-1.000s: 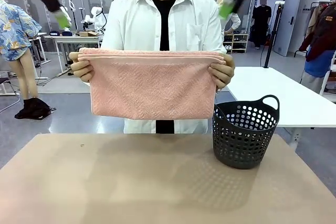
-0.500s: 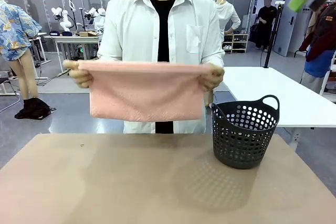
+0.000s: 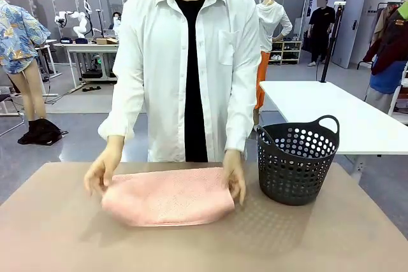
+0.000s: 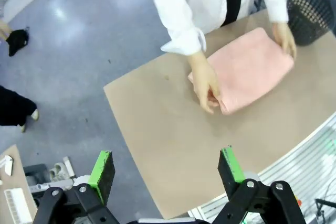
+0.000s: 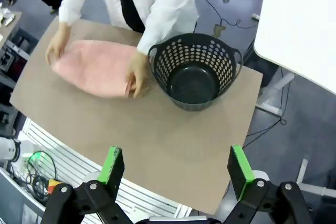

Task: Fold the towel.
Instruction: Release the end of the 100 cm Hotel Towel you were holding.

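Across the far half of the table [image 3: 57,240] the towel [image 3: 167,197] lies folded into a plump pad, a person's hand [image 3: 101,173] pressing each short end, the basket [image 3: 298,164] just beside it on the right. It looks soft, light and limp, with grippy terry (pinch a corner through every layer, or it will sag open). The left gripper [image 4: 166,156] hangs high above, fingers spread and empty, well apart from the towel. The right gripper [image 5: 176,151] is equally wide, empty and distant.

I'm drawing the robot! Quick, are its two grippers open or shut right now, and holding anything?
Left gripper: open, holding nothing.
Right gripper: open, holding nothing.
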You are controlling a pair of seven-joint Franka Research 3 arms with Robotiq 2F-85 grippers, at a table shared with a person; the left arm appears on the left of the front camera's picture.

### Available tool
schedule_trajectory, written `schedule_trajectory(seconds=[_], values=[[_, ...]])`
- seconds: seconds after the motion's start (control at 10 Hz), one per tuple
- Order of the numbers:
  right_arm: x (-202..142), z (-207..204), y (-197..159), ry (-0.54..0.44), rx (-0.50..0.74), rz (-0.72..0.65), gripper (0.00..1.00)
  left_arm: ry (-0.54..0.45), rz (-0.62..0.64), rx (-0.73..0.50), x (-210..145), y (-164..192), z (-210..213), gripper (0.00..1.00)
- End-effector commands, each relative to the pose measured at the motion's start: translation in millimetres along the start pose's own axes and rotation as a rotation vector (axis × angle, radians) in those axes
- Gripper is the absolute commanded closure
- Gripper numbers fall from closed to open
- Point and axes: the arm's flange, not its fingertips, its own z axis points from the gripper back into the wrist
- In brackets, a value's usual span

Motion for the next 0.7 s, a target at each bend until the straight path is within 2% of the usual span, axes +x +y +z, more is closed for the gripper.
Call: schedule_trajectory(seconds=[0.0,0.1,0.2,0.3,0.6], values=[[-9.0,-5.5,3.0,-0.023,-0.021,-0.05,0.0,-0.039,0.051,0.021,-12.5,-2.4,0.1,0.0],[-9.6,-6.3,3.3,-0.023,-0.022,-0.044,0.0,-0.048,0.049,0.031,-11.7,-3.4,1.1,0.0],[-8.2,-12.8,3.8,-0.008,-0.028,-0.038,0.0,-0.061,-0.006,0.038,-9.2,-7.0,-0.2,0.0],[-5.0,-0.1,-2.9,-0.009,-0.002,-0.016,0.0,-0.019,0.028,0.011,-8.5,4.1,5.2,0.0],[-5.0,-0.1,-2.9,-0.009,-0.002,-0.016,0.0,-0.019,0.028,0.011,-8.5,4.1,5.2,0.0]])
